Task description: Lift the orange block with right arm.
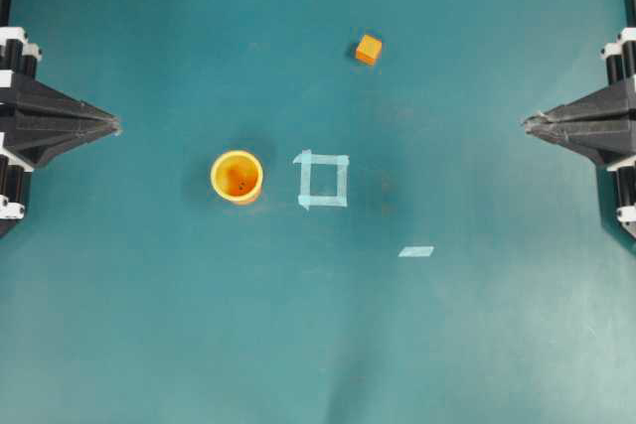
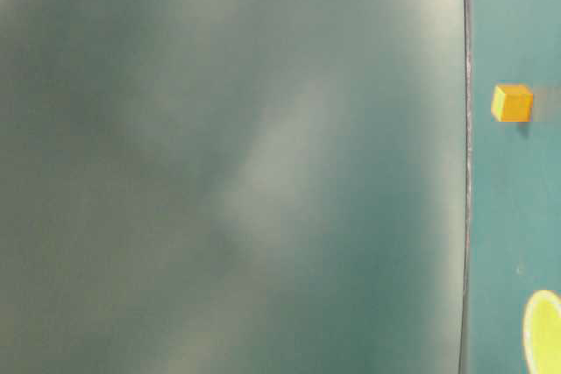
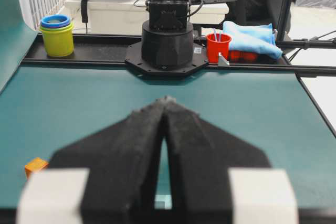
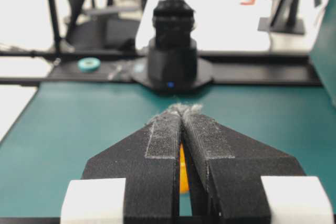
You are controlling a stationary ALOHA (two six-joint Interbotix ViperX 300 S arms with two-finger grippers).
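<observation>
Orange block (image 1: 369, 49): one only, a small cube on the teal table (image 1: 477, 345), lying toward the far edge in the overhead view and a little right of centre; counted left to right across that view there are one left gripper (image 1: 116, 126), one yellow-orange cup (image 1: 237, 177) standing upright, one square outlined in pale tape (image 1: 323, 180) just beside the cup, the one block, one loose strip of tape (image 1: 416, 251), and one right gripper (image 1: 526, 124); two arms in all. The left gripper rests at the left edge with its jaws together (the left wrist view shows only a thin slit between them, and the block low at the left); the right gripper sits at the right edge, its jaws pressed together on nothing. The block lies well apart from the right gripper, to its left and farther up the table, touching neither the cup nor the tape square.
</observation>
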